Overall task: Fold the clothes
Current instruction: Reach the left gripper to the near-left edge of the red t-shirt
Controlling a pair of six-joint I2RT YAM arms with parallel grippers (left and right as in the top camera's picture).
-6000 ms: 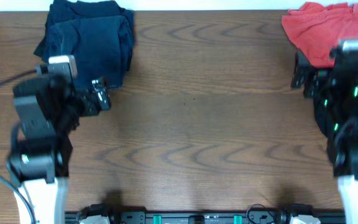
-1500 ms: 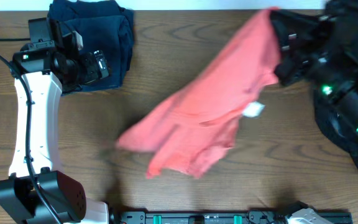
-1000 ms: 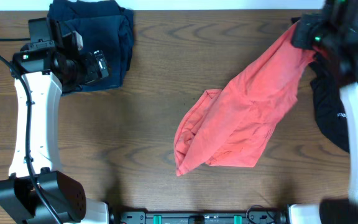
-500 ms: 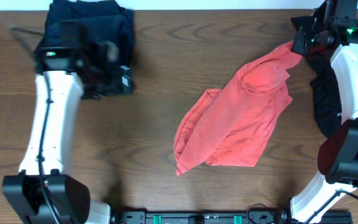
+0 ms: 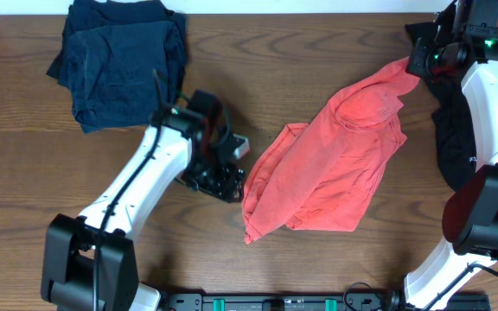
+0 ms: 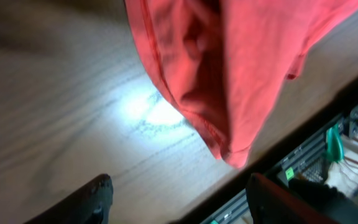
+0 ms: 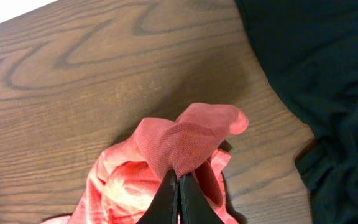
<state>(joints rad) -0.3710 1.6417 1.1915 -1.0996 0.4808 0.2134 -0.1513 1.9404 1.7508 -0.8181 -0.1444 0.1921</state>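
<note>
Pinches a corner of the red shirt (image 7: 185, 140) between the clamped tips of the right gripper (image 7: 178, 186), apparently anchoring it while the rest trails over the table (image 5: 318, 52) away from those tips. Holds the left gripper (image 6: 179, 199) spread wide and empty, shirt hem just ahead of its fingers (likely lining up a second grab for spreading flat).

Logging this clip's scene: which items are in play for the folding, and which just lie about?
In play: red garment, pinched by the right claw; left claw, open beside it.
Lying about: navy garment, far left; black garment, right edge.
</note>
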